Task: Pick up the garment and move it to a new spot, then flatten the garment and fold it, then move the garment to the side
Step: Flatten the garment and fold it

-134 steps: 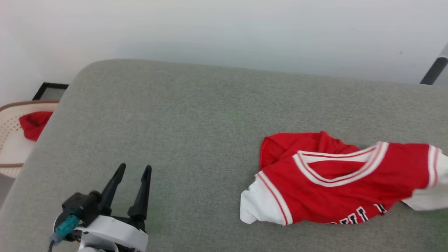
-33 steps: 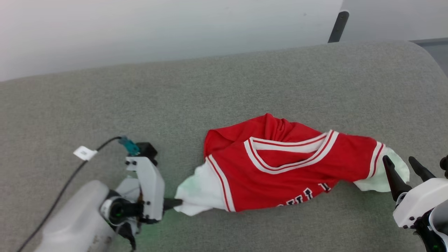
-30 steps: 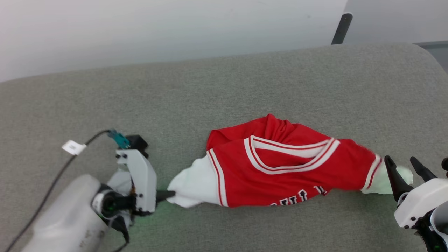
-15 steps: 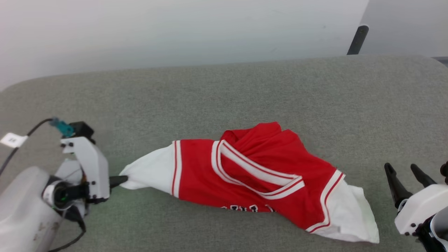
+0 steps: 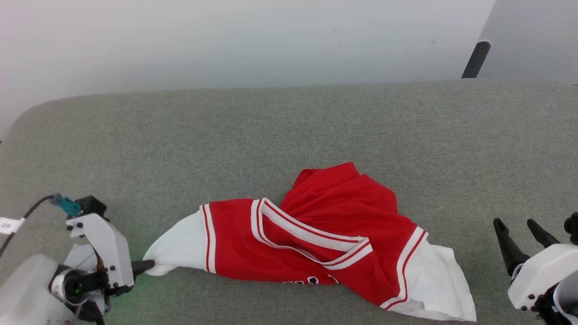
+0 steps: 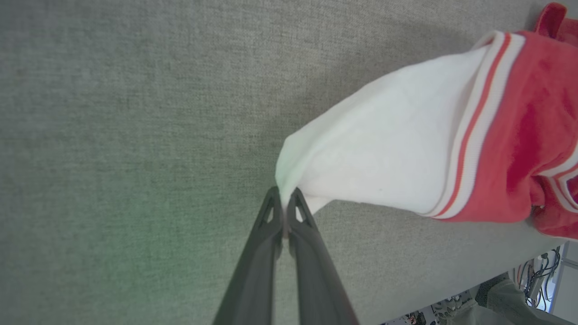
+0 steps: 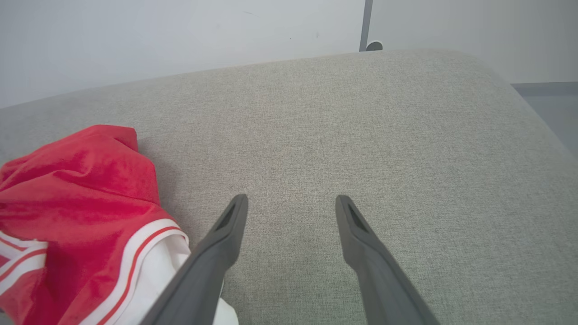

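The garment (image 5: 316,243), a red jersey with white sleeves and striped V-neck trim, lies rumpled across the grey cushion (image 5: 271,135). My left gripper (image 5: 149,266) at the lower left is shut on the tip of the garment's left white sleeve (image 6: 375,153); in the left wrist view the left gripper (image 6: 284,203) pinches that sleeve's edge between its closed fingers. My right gripper (image 5: 515,225) stands open at the lower right, apart from the other white sleeve (image 5: 433,284). In the right wrist view the right gripper (image 7: 291,203) is spread over bare cushion, with the garment (image 7: 76,198) to its left.
A pale wall (image 5: 226,40) rises behind the cushion, and a dark leg (image 5: 474,58) stands at the back right. The cushion's near edge (image 6: 451,280) drops off to clutter below in the left wrist view. A cable with a white tag (image 5: 6,224) trails from my left arm.
My left gripper has dragged the garment by its sleeve leftward and toward me; the jersey has stretched out and its right sleeve has slid away from my open right gripper. The camera has shifted too.
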### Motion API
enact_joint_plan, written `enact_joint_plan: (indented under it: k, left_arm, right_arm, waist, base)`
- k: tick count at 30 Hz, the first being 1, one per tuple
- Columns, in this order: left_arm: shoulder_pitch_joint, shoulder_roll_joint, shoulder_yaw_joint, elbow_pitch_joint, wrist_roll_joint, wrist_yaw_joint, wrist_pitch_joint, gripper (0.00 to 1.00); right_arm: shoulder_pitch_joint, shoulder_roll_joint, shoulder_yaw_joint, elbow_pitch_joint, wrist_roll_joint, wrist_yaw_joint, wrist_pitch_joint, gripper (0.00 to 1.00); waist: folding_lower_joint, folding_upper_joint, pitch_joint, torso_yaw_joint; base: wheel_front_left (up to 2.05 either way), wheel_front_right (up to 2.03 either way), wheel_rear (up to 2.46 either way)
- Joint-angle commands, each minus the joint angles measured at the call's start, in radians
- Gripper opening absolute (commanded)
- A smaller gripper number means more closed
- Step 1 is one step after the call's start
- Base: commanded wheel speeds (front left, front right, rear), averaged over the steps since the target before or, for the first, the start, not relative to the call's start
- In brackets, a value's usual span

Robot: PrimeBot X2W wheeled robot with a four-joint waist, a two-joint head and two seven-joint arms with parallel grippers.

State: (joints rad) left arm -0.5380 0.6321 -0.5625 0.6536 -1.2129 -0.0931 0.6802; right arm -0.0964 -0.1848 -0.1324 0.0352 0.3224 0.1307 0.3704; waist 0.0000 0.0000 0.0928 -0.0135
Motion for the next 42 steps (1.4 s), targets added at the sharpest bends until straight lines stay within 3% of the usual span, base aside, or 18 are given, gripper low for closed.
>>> enact_joint_plan:
  k: [1, 3, 4, 5, 7, 18, 26, 42]
  left_arm:
    - [0.008, -0.002, 0.004, 0.002, -0.004, -0.003, -0.007, 0.21]
    - [0.004, -0.003, 0.001, 0.003, 0.008, -0.005, -0.022, 0.37]
    - [0.0, -0.003, -0.001, 0.003, 0.014, -0.006, -0.028, 0.67]
    - [-0.004, -0.001, -0.002, 0.003, 0.016, -0.005, -0.032, 0.86]
    - [-0.014, 0.0, 0.003, -0.007, 0.017, -0.008, -0.042, 1.0]
    - [-0.017, 0.042, 0.009, -0.114, 0.061, -0.003, -0.098, 1.0]
    - [0.069, 0.067, 0.046, -0.245, 0.08, 0.009, -0.241, 1.0]
    - [0.324, 0.115, 0.089, -0.474, 0.151, 0.084, -0.503, 1.0]
  right_arm:
    - [0.003, -0.005, 0.0, -0.004, 0.002, 0.0, 0.003, 1.0]
    - [0.0, -0.006, 0.001, -0.007, 0.004, 0.0, 0.005, 1.0]
    - [-0.002, -0.006, 0.001, -0.008, 0.005, 0.0, 0.006, 1.0]
    - [-0.003, -0.007, 0.0, -0.008, 0.005, 0.0, 0.006, 1.0]
    - [-0.003, -0.006, 0.0, -0.01, 0.005, 0.0, 0.006, 1.0]
    - [0.027, 0.005, -0.003, -0.02, 0.009, 0.0, -0.001, 1.0]
    - [0.068, 0.016, -0.006, -0.033, 0.015, 0.0, -0.016, 1.0]
    - [0.177, 0.063, -0.033, -0.046, 0.034, 0.0, -0.029, 1.0]
  waist:
    - [0.0, 0.0, 0.0, 0.002]
    - [0.0, 0.0, 0.001, 0.004]
    - [0.0, 0.0, 0.001, 0.005]
    - [0.0, 0.0, 0.0, 0.006]
    - [0.0, 0.0, -0.001, 0.009]
    - [0.0, 0.0, -0.034, 0.02]
    - [0.0, 0.0, -0.074, 0.021]
    - [0.0, 0.0, -0.101, 0.029]
  base:
    - [0.0, 0.0, 0.0]
    - [0.0, 0.0, 0.0]
    - [0.0, 0.0, 0.0]
    - [0.0, 0.0, 0.0]
    - [0.0, 0.0, 0.0]
    - [0.0, 0.0, 0.0]
    - [0.0, 0.0, 0.0]
    - [0.0, 0.0, 0.0]
